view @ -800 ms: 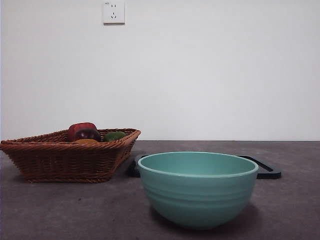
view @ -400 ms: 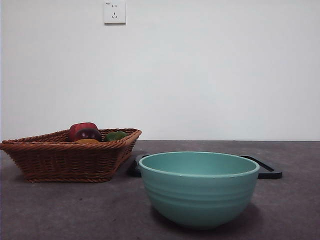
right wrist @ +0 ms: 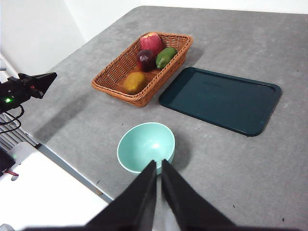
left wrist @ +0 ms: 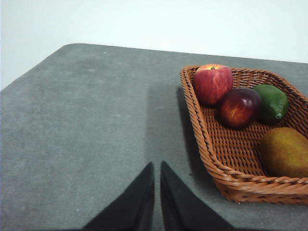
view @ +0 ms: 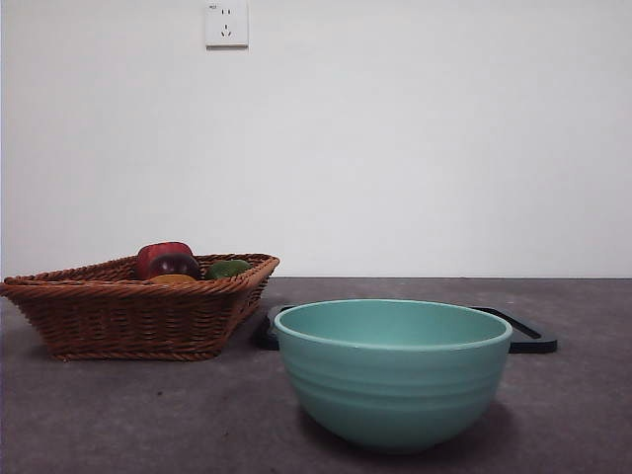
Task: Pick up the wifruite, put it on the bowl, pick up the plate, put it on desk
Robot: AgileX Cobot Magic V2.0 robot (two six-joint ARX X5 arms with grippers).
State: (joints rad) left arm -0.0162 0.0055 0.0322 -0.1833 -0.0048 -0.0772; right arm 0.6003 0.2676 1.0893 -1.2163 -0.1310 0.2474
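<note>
The wifruite (left wrist: pixel 284 151), a rounded orange-brown fruit, lies in the wicker basket (left wrist: pixel 207 139); it also shows in the right wrist view (right wrist: pixel 134 82) and just above the basket rim in the front view (view: pixel 171 279). The teal bowl (view: pixel 393 370) stands empty on the desk (view: pixel 148 415), near the front; the right wrist view shows it too (right wrist: pixel 146 144). The plate, a flat dark teal tray (right wrist: pixel 220 99), lies behind the bowl (view: pixel 528 336). My left gripper (left wrist: pixel 157 167) is shut and empty, beside the basket. My right gripper (right wrist: pixel 159 164) is shut and empty, high above the bowl's near side.
The basket (view: pixel 128 311) also holds a red apple (left wrist: pixel 212 83), a dark red-purple fruit (left wrist: pixel 239 107) and a green fruit (left wrist: pixel 271 101). The left arm (right wrist: pixel 24 89) shows off the table's edge. A wall socket (view: pixel 226 23) is on the back wall.
</note>
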